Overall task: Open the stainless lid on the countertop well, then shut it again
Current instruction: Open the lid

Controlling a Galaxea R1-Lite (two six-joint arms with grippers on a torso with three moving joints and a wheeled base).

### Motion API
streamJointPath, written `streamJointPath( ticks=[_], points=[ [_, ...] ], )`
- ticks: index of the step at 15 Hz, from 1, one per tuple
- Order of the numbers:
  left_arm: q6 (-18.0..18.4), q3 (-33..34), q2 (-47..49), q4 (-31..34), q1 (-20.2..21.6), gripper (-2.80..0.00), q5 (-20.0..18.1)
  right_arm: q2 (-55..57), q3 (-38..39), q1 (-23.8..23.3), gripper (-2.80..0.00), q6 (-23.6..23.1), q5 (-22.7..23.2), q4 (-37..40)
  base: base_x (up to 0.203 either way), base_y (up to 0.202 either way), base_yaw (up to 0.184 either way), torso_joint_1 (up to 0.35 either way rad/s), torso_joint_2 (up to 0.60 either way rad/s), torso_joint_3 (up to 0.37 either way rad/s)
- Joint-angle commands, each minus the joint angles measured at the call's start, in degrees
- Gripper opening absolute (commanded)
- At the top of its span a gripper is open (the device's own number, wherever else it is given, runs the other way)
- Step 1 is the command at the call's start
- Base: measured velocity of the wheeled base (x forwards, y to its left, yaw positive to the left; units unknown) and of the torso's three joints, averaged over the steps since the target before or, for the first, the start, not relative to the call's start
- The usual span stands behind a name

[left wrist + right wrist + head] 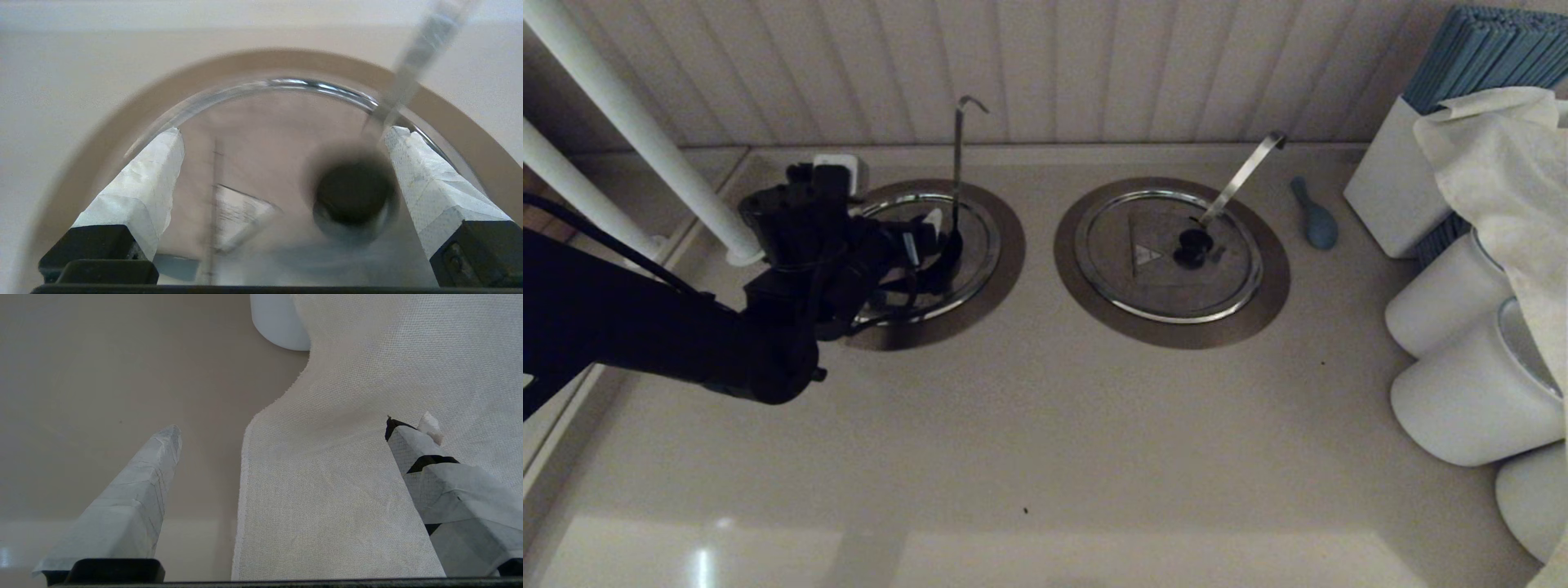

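Note:
The stainless lid (982,237) lies flat in the left countertop well (1010,255), and its thin hook-topped handle (958,155) stands up behind. My left gripper (935,238) hovers over the lid, open. In the left wrist view the black knob (353,192) sits between the taped fingers (412,163), close to one of them and apart from the other. The triangle mark (241,212), the shiny lid rim (286,83) and the bronze ring (122,122) show there too. My right gripper (284,428) is open above a white cloth (347,477), outside the head view.
The twin well (1278,278) with its flat-strip-handled lid (1143,286) lies to the right. A blue spoon-like item (1315,219), white cylindrical containers (1462,400), a draped white cloth (1503,155) and a box of blue sticks (1478,49) crowd the right side. White pipes (645,139) stand far left.

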Motion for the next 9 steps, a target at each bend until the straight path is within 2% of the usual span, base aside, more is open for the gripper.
streamJointPath(
  ticks=[1,5,9],
  points=[
    [0.0,-0.1,-1.8,-0.1,0.8,0.00,0.0,0.1,0.0,0.0,0.00,0.0,0.0,0.0,0.000,0.000,0.000,0.000,0.00,0.000],
    [0.1,-0.7,-2.4,0.0,3.0,0.00,-0.1,0.1,0.0,0.0,0.00,0.0,0.0,0.0,0.000,0.000,0.000,0.000,0.00,0.000],
    [-0.2,-0.1,-0.2,0.7,0.7,0.00,-0.3,0.1,0.0,0.0,0.00,0.0,0.0,0.0,0.000,0.000,0.000,0.000,0.00,0.000]
  ],
)
